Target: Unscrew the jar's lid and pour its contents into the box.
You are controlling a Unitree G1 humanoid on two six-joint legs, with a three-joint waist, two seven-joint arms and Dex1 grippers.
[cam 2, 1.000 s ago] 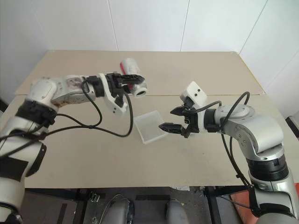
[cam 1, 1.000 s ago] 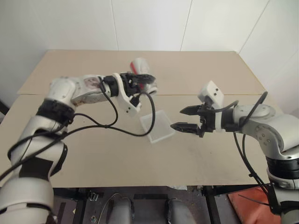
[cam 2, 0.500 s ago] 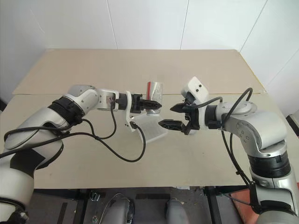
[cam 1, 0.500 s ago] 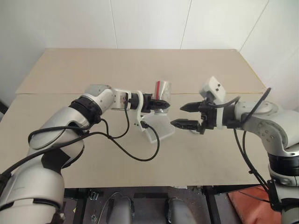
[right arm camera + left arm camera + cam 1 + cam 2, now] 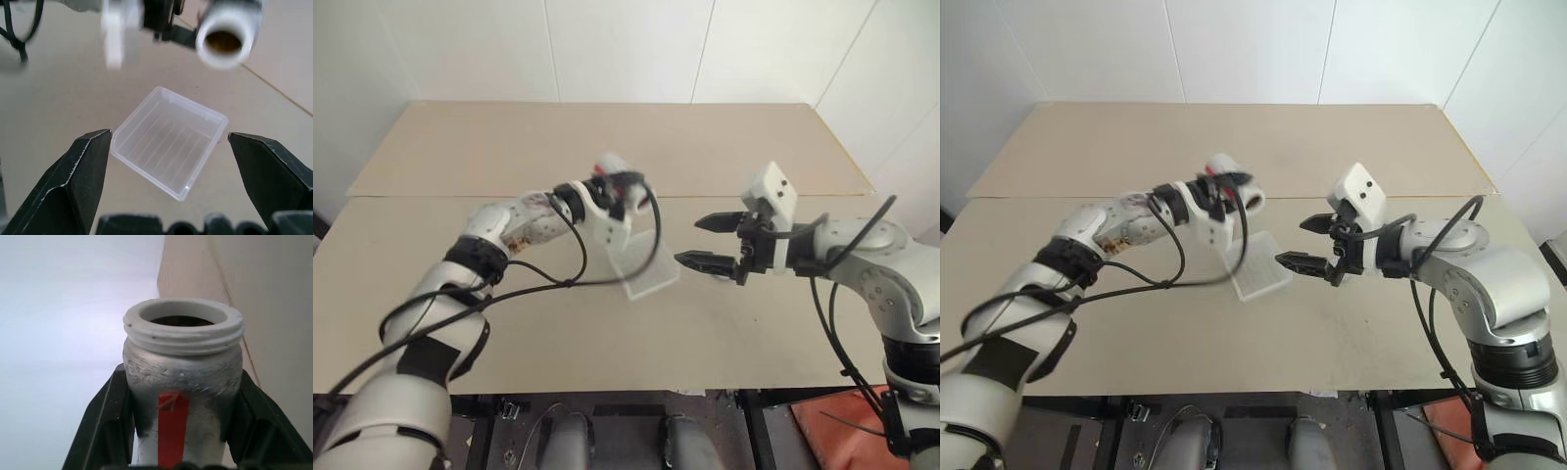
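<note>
Two black fingers of our left gripper (image 5: 182, 450) are pinching the jar (image 5: 182, 382) from either side, one flat matte finger (image 5: 105, 423) pressing on each flank of its rounded body. From the left wrist view we are seeing a cylindrical body with a scuffed, silvery-grey surface and a vertical red stripe, topped by a thick white neck ringed with screw threads. The neck is standing open with no cap on it, and something dark brown is sitting inside the mouth; we are guessing these are the contents (image 5: 182, 321), though the view into the mouth is too shadowed to make out single pieces. In the head views the jar (image 5: 1234, 190) is hanging in the air above the tan, matte table (image 5: 607, 147), tipped over so that its open mouth is pointing toward our right arm. The box (image 5: 168, 142) is lying flat on the table below and just beside the jar: a shallow square tray of translucent plastic with rounded corners, a raised rim and faint ribs running along its floor. We are holding our right gripper (image 5: 710, 242) level, just beside the box, its two wedge-shaped black fingers spread wide apart and gripping nothing.
</note>
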